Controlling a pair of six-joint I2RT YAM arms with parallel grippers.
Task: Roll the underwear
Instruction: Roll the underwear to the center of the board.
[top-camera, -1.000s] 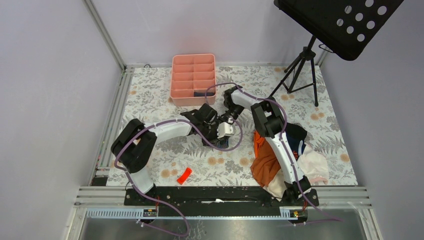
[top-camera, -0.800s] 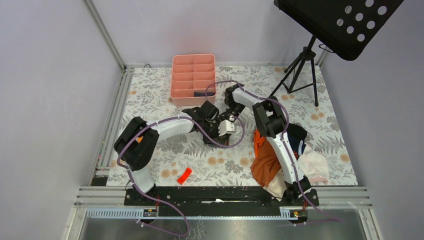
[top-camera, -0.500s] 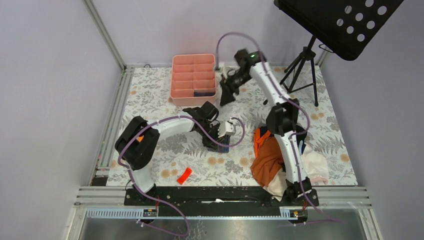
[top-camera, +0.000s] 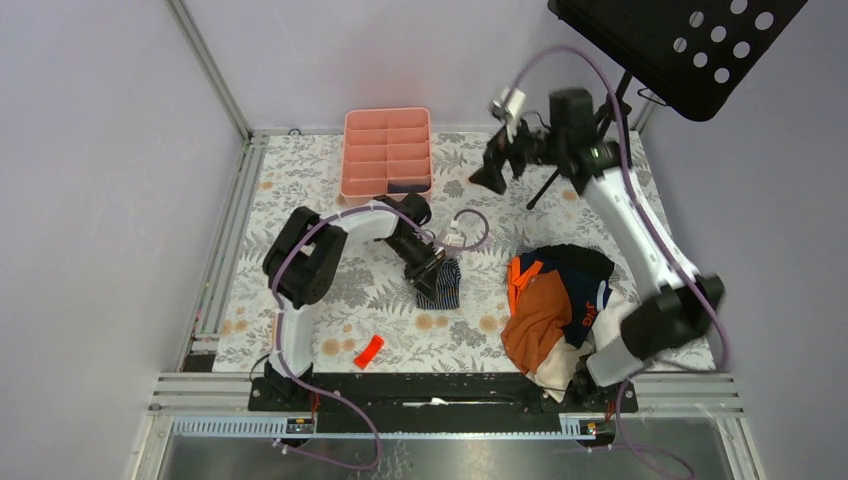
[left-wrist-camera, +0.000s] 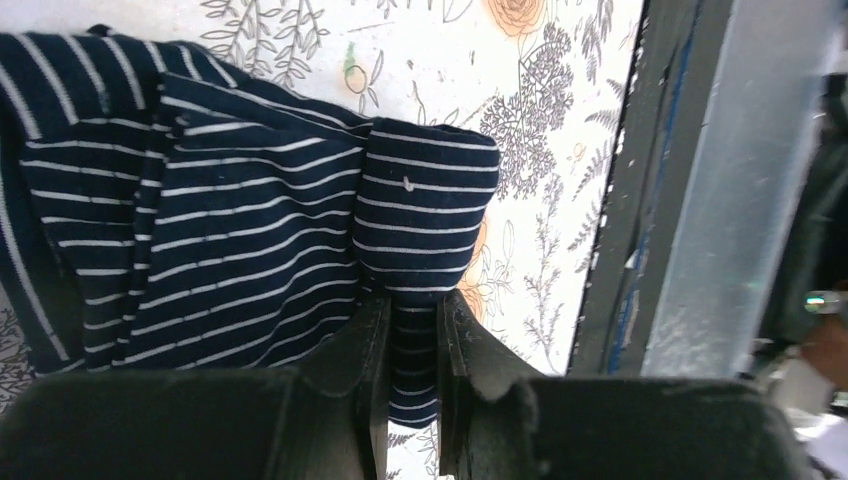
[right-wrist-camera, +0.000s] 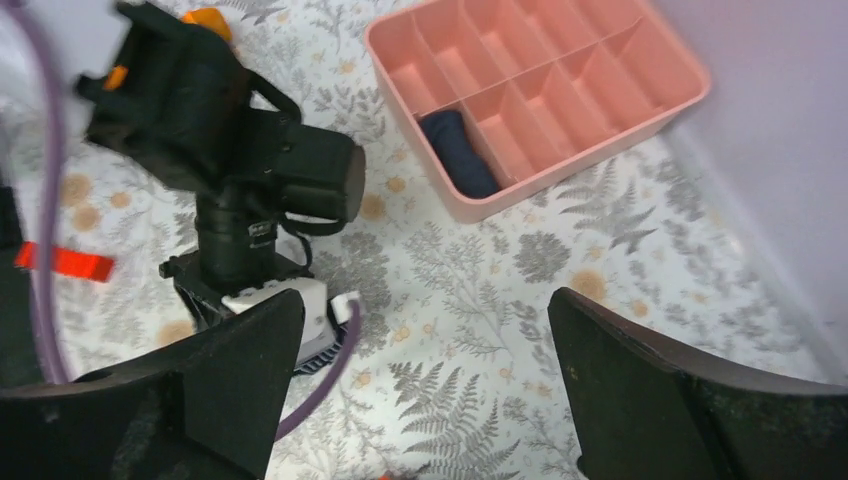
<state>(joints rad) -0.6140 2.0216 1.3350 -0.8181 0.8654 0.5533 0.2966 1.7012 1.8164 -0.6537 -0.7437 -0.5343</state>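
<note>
The striped underwear (top-camera: 443, 284), dark navy with thin white stripes, lies partly rolled on the floral table mid-scene. My left gripper (top-camera: 424, 268) is low over it. In the left wrist view the left gripper (left-wrist-camera: 412, 305) is shut on the rolled end of the striped underwear (left-wrist-camera: 260, 215). My right gripper (top-camera: 492, 177) hangs high over the back of the table, apart from the cloth. In the right wrist view the right gripper (right-wrist-camera: 425, 310) is wide open with nothing between its fingers (right-wrist-camera: 235, 355). A plain navy roll (right-wrist-camera: 458, 150) lies in a tray compartment.
The pink divided tray (top-camera: 386, 118) stands at the back. A heap of clothes with an orange garment (top-camera: 540, 312) lies at the right front. A small red piece (top-camera: 368, 350) rests near the front edge. A black tripod stand (top-camera: 600, 130) occupies the back right corner.
My right gripper let go at the underwear, opened wide and rose away to the back right. The left gripper stayed shut on the striped underwear while its arm swung inward.
</note>
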